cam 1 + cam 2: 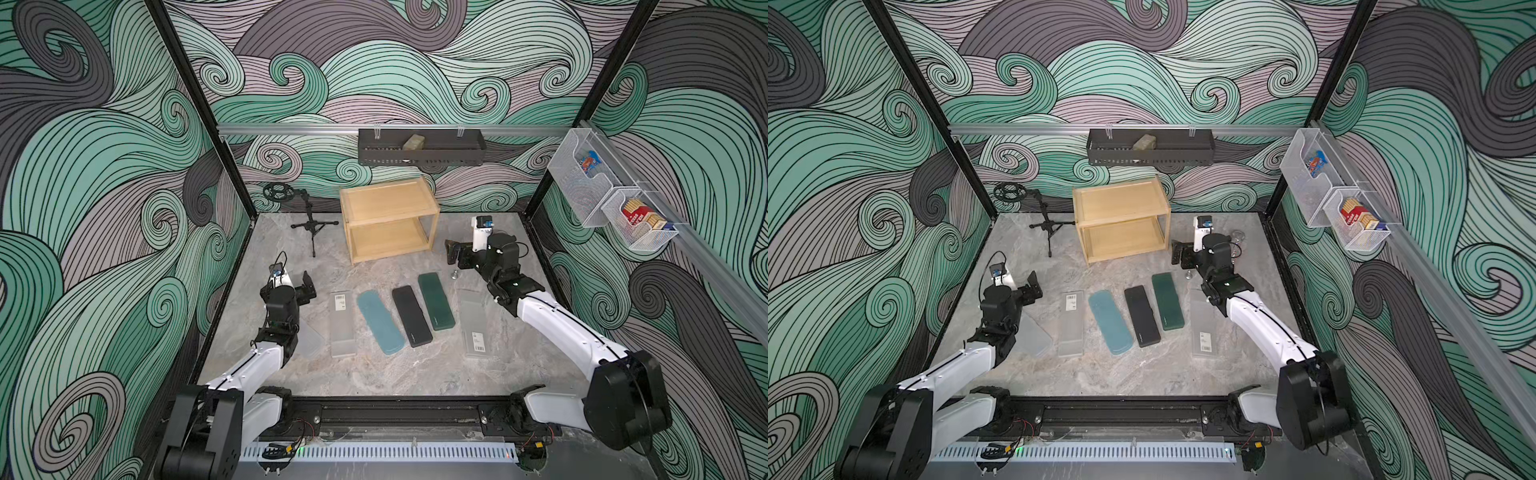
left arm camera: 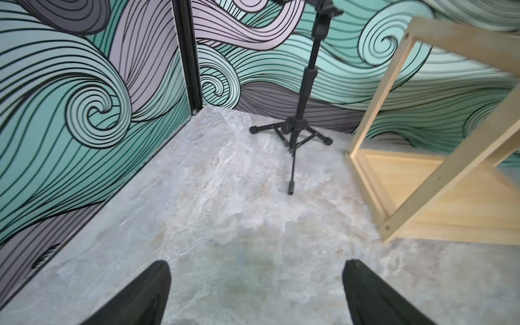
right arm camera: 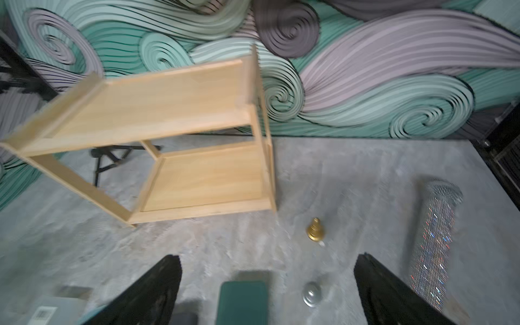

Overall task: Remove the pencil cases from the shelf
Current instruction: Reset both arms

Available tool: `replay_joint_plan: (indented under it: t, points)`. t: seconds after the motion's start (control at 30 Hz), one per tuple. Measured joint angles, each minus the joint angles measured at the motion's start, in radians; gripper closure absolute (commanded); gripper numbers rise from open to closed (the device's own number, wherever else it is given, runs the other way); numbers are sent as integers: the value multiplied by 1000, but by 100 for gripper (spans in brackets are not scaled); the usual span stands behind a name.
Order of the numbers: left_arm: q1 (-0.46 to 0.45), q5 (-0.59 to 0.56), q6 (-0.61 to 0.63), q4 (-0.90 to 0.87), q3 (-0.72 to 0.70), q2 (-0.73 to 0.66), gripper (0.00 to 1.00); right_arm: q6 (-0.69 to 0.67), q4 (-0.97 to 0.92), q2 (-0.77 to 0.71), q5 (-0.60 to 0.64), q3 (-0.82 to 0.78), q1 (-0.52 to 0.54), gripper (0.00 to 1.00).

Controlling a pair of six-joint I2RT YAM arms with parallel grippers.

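shelf: shelf [image 1: 388, 218] stands at the back of the surface [image 1: 374, 374]; both tiers bare in both top views, nothing on it to lift.
cases: all six lie flat on the surface in front of the shelf, in a loose row between the arms.
row, left to right: hidden frosted case [image 1: 311, 340], partly under the left arm; barcode frosted case [image 1: 343, 324]; teal case [image 1: 380, 322]; black case [image 1: 411, 316]; green case [image 1: 435, 301]; right frosted case [image 1: 473, 324].
long axis: each runs roughly front to back, toward the shelf; teal, black and green lean a bit. Black and green sit just beside each other, can't tell if touching.
left tool: left tool [image 1: 302, 286] fingers spread, nothing between them, bare surface beneath, aimed at the back left corner.
right tool: right tool [image 1: 455, 253] fingers spread, empty, just beside the shelf's right end, far end of the green case below it.
nearer arm: left for the two left frosted cases; right for the green case and right frosted case.
step: looks done, shelf cleared; probably only a retreat left.
right wrist: glitter tube [image 3: 433, 242], small brass bell [image 3: 315, 229], silver knob [image 3: 311, 294] beside the green case end; from above the right arm mostly blocks the tube.
left wrist: black tripod stand [image 2: 295, 129] and the shelf's end; no case in sight.
top views only: the whole row at once.
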Motion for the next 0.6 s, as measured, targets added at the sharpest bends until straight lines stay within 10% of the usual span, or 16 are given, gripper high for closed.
replay_joint_plan:
  t: [0.2, 0.6]
  points:
    - [15, -60, 84, 310, -41, 248, 1, 21, 151, 34, 81, -182, -227, 0]
    - [126, 11, 66, 398, -18, 281, 2, -162, 721, 132, 189, -491, -232, 0]
